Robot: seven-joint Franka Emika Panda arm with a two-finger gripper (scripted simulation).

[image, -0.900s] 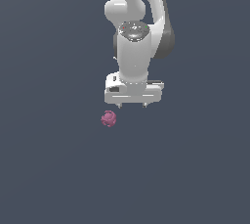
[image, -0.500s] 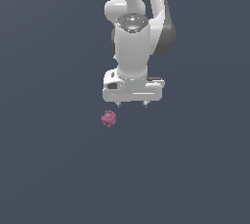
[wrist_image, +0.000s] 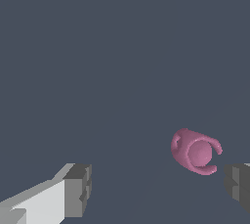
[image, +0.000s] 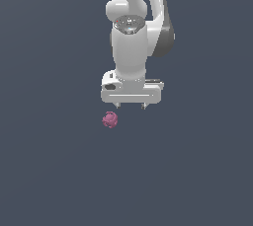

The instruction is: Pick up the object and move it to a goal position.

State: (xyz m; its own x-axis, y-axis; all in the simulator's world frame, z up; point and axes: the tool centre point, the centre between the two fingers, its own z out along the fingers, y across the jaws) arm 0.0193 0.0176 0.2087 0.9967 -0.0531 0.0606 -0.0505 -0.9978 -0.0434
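Note:
The object (image: pixel 110 120) is a small magenta-pink lumpy ball with curved loops, lying on the dark grey floor. My white gripper (image: pixel 131 106) hangs just above it and slightly toward the exterior view's right, open, with only the two short fingertips showing below the hand. In the wrist view the object (wrist_image: pixel 195 151) lies between the two dark finger pads (wrist_image: pixel 78 190), much closer to the one at the frame's edge; the gripper (wrist_image: pixel 158 186) holds nothing.
A flat, uniform dark grey surface (image: pixel 49 170) fills both views. The white arm (image: pixel 131 37) rises from the gripper to the top of the exterior view.
The gripper has moved slightly toward the exterior view's left, closing in on the object. The object has stayed where it was.

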